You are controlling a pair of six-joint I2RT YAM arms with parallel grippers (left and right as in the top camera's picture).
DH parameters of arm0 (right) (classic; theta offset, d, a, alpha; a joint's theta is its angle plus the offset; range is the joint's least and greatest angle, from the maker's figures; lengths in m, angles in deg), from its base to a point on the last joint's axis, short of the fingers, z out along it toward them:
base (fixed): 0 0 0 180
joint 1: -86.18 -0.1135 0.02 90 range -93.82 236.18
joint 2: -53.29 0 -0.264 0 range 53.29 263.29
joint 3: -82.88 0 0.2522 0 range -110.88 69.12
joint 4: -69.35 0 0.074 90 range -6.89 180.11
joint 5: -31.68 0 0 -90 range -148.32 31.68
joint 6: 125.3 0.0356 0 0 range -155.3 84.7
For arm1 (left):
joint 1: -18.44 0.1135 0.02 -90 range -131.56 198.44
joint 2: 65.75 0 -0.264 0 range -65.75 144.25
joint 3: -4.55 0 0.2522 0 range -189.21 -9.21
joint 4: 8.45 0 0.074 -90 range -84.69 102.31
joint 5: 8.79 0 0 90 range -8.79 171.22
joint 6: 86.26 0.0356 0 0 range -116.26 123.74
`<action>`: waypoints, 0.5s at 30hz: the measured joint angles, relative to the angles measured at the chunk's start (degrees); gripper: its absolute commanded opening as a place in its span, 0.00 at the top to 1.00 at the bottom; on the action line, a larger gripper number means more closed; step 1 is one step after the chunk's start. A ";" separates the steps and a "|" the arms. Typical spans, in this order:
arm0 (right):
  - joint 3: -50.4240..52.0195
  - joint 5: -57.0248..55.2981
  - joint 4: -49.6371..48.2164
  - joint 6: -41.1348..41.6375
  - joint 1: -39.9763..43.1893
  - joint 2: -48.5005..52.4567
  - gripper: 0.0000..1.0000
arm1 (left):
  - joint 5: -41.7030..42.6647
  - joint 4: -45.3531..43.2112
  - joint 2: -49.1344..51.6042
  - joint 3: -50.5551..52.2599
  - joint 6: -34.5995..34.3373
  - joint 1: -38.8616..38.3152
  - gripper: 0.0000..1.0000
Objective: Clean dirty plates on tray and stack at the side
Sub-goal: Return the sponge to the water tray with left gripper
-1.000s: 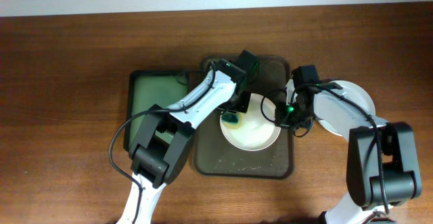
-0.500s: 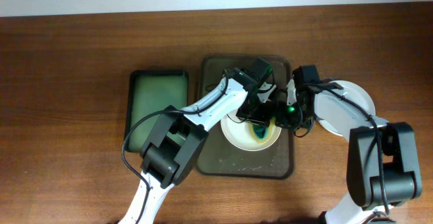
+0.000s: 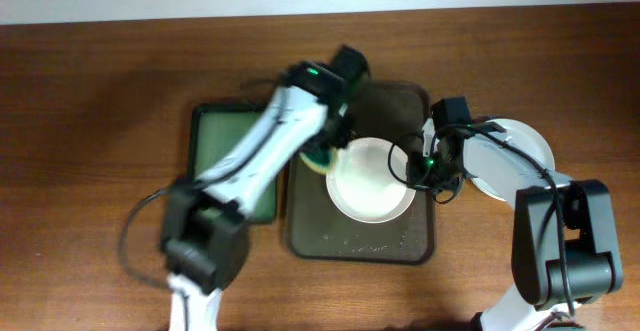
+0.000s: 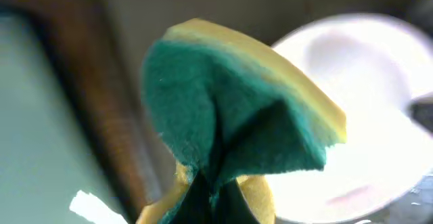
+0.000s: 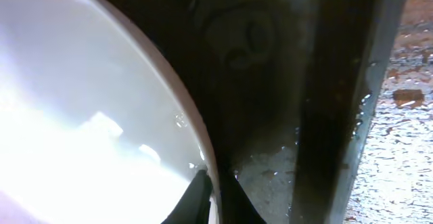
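Note:
A white plate (image 3: 370,181) lies on the dark brown tray (image 3: 400,241). My left gripper (image 3: 322,156) is shut on a green and yellow sponge (image 4: 237,109), held at the plate's left rim over the tray's left edge. The plate also shows in the left wrist view (image 4: 365,109). My right gripper (image 3: 425,176) is shut on the plate's right rim (image 5: 203,163), with one finger on each side of the rim. A second white plate (image 3: 520,151) lies on the table to the right of the tray, partly under my right arm.
A green rectangular basin (image 3: 225,156) stands left of the tray, partly covered by my left arm. The tray floor is wet and speckled (image 5: 270,176). Bare wooden table (image 3: 90,121) surrounds everything.
My left gripper swept the sponge from the plate's left to its middle, then back off to the left rim. The right gripper and plate stayed put.

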State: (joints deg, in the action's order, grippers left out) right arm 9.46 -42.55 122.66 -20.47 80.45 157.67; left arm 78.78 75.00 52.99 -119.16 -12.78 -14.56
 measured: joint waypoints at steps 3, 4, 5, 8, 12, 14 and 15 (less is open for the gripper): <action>0.00 0.07 0.04 -0.02 0.02 0.02 0.96 | -4.28 5.99 -10.47 -0.59 -0.04 6.93 1.00; -0.02 0.22 0.04 0.00 0.02 0.02 0.96 | -4.81 6.67 -11.04 -0.31 -0.15 8.79 1.00; -0.02 0.22 0.04 -0.04 0.02 0.02 0.96 | -5.27 6.36 -11.15 1.09 -0.42 10.91 1.00; -0.13 0.24 0.22 -0.04 0.07 0.02 0.96 | -5.40 -2.60 -10.10 14.91 -3.54 17.05 1.00; -0.42 2.10 3.26 0.22 0.04 -0.20 0.96 | -4.52 -10.84 -9.31 29.53 -5.25 19.93 1.00; -0.28 -0.92 4.79 1.18 -0.92 -2.64 0.96 | -4.24 -12.13 -9.31 29.83 -5.62 20.37 0.96; -0.22 -3.26 5.60 1.70 -1.66 -5.44 0.96 | -4.13 -12.26 -9.31 29.83 -5.64 20.50 0.88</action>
State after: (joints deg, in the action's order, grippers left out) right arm 9.25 -45.81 128.26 -18.76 78.79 152.23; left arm 74.65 62.74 43.68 -89.32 -18.42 5.94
